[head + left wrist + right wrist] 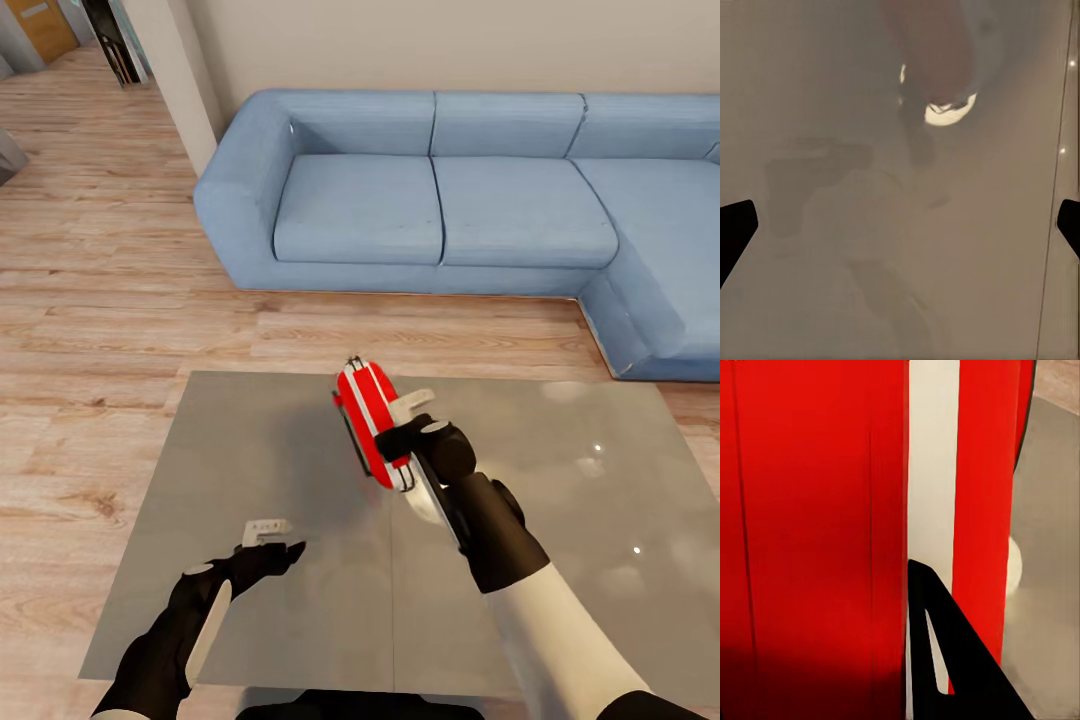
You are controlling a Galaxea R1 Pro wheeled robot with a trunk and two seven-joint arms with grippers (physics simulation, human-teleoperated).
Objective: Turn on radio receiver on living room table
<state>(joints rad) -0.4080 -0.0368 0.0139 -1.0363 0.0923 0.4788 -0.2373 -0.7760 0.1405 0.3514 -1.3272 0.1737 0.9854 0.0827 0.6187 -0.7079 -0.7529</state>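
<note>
The red radio receiver (366, 420) with its white edge band is held up in the air above the far middle of the glossy grey table (250, 450). My right gripper (402, 442) grips the radio's near right side. In the right wrist view the red shell and white band of the radio receiver (817, 510) are very close, and only one dark finger shows, lying against the radio, so the right gripper (934, 649) looks closed on it. The dial and grille are hidden. My left gripper (273, 543) hovers open over the table's near left part, well apart from the radio, and its open left gripper (900, 225) faces bare table (982, 262).
A blue L-shaped sofa (450, 200) runs along the far side and wraps round at the right. Light wood plank floor (90, 300) lies between sofa and table and to the left. A wall corner (180, 70) stands at the far left.
</note>
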